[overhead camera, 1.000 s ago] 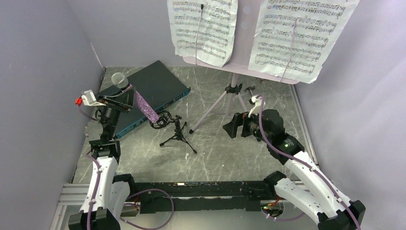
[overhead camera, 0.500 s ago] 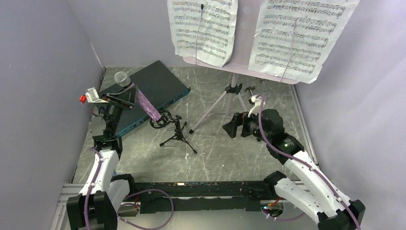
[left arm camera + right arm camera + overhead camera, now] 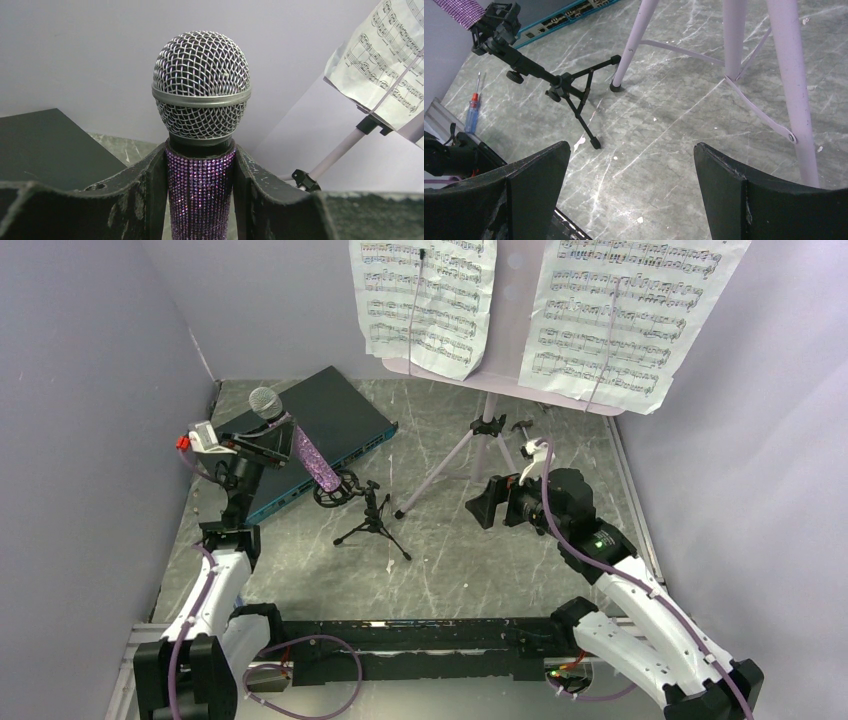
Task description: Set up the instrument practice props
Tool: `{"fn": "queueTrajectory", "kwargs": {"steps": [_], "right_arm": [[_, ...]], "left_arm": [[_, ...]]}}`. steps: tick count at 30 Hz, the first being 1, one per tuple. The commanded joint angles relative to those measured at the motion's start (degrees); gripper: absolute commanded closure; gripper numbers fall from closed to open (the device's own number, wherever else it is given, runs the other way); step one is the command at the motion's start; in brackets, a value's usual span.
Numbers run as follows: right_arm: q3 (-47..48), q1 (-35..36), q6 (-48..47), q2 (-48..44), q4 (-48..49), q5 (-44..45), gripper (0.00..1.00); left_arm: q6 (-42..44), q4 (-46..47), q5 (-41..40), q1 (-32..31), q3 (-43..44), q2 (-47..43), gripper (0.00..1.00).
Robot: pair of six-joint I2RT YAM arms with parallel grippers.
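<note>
My left gripper (image 3: 270, 445) is shut on the purple glitter microphone (image 3: 312, 460), just below its mesh head (image 3: 201, 80). I hold it tilted, head up and to the left. Its lower end meets the ring mount (image 3: 338, 490) of the small black tripod mic stand (image 3: 372, 515); I cannot tell whether it is inside the ring. The pale-lilac music stand (image 3: 512, 330) stands on its tripod (image 3: 465, 450) at the back and carries two white sheet-music pages (image 3: 425, 300) (image 3: 625, 315). My right gripper (image 3: 487, 506) is open and empty, low beside the tripod legs (image 3: 794, 75).
A dark flat box with a teal edge (image 3: 330, 415) lies at the back left, under and behind the microphone. A blue-handled screwdriver (image 3: 471, 112) lies on the floor near the left arm. Grey walls close in the left, back and right sides.
My left gripper has carried the microphone to the right and stood it more upright, its lower end staying at the ring mount. The right arm has not moved.
</note>
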Motion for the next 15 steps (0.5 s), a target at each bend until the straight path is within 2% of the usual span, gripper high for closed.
{"fn": "queueTrajectory", "kwargs": {"steps": [1, 9, 15], "right_arm": [[1.4, -0.2, -0.7, -1.0, 1.2, 0.7, 0.01], [2.2, -0.2, -0.6, -0.6, 1.6, -0.1, 0.01], [1.7, -0.2, -0.1, -1.4, 1.5, 0.2, 0.01]], "left_arm": [[4.7, 0.9, -2.2, -0.2, 1.2, -1.6, 0.97], [5.6, 0.7, -2.7, -0.2, 2.0, -0.9, 0.97], [6.7, 6.5, 0.3, -0.2, 1.7, 1.0, 0.97]]}}
